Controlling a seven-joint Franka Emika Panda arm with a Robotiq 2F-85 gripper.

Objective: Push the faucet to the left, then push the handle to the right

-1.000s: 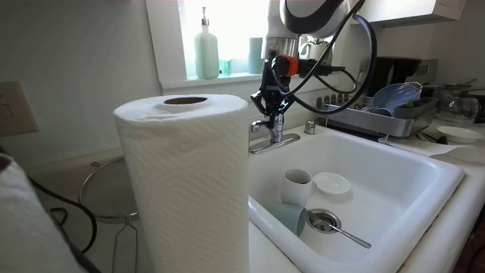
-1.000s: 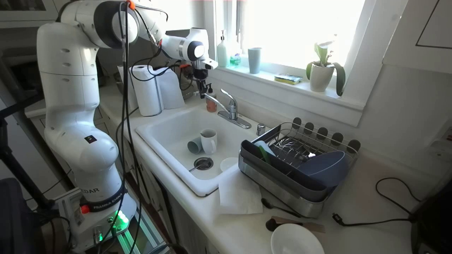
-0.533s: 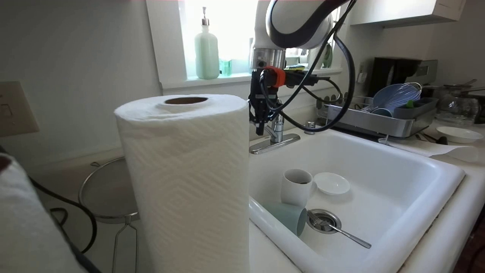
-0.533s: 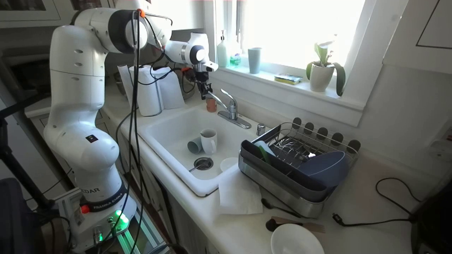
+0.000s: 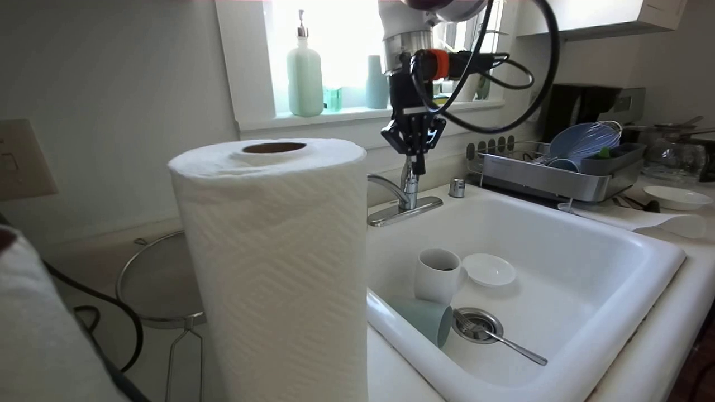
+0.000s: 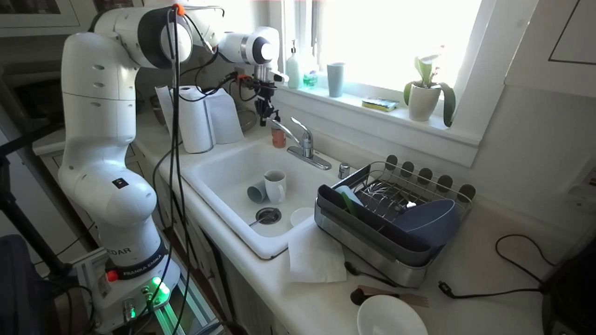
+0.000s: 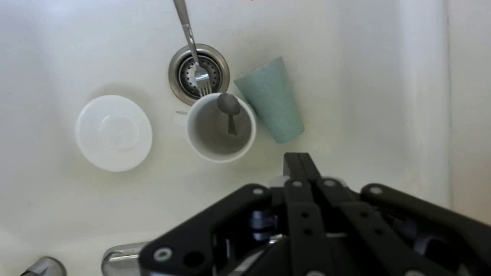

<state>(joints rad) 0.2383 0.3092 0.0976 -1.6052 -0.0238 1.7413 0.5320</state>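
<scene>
Faucet (image 6: 307, 145), in chrome, stands on the back rim of the white sink (image 5: 570, 257). In both exterior views its spout (image 6: 286, 129) extends toward the side of the paper-towel roll (image 5: 273, 268), which stands on the surface (image 6: 321, 302), and away from the dish rack (image 5: 553, 177). The handle (image 6: 301, 124), a thin lever, rises from the top of the faucet's base, slanting to the spout's side. My hand (image 7: 298, 155) is closed: in the wrist view I see its tips meet. In an exterior view the fingers (image 6: 263, 121) point down and appear just beside the spout's free end; I cannot tell whether they touch it. Within the sink, a white mug (image 7: 203, 132) stands upright with a metal spoon (image 7: 229, 105) in it. A teal tumbler (image 7: 272, 101) lies on its side just beside the mug, a fork (image 7: 191, 44) lies across the drain (image 7: 221, 69), and a small white dish (image 7: 114, 132) rests near the mug.
</scene>
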